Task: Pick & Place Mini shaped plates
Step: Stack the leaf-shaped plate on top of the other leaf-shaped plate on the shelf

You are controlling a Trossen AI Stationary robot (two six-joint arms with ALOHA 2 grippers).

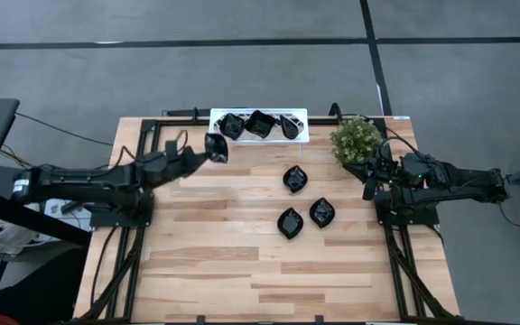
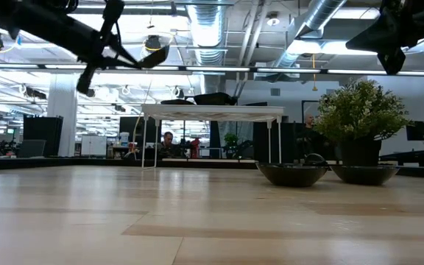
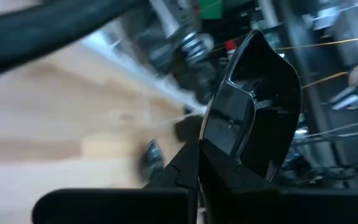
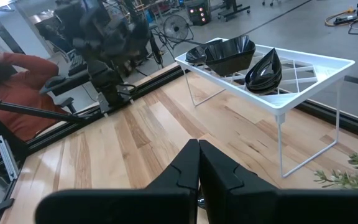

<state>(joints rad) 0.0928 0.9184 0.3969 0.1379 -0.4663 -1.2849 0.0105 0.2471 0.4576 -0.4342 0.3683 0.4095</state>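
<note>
My left gripper (image 1: 202, 153) hangs high over the table's far left part, shut on one glossy black mini plate (image 1: 217, 147), just left of the white lattice tray (image 1: 304, 135). The tray stands on thin legs at the far edge and holds three black plates (image 1: 258, 124). Three more leaf-shaped plates (image 1: 295, 179) (image 1: 321, 212) (image 1: 290, 222) rest on the wood right of centre. In the low view the held plate (image 2: 155, 56) shows well above the table. My right gripper (image 4: 197, 163) waits shut at the right edge, near the plant. My left gripper pinches the plate's rim (image 3: 213, 152) between its two fingers (image 3: 182, 168), coming roughly level from the table's left. The plate is lifted clear of the table and stands tilted beyond the fingertips, its hollow face (image 3: 253, 106) toward the wrist camera.
A small potted plant (image 1: 357, 138) stands at the far right, beside the tray's right end. Black frame rails (image 1: 395, 262) run along the table's sides. A person in a red sleeve (image 4: 11, 68) shows beyond the left side. Bare wood (image 1: 215, 262) lies toward the near edge.
</note>
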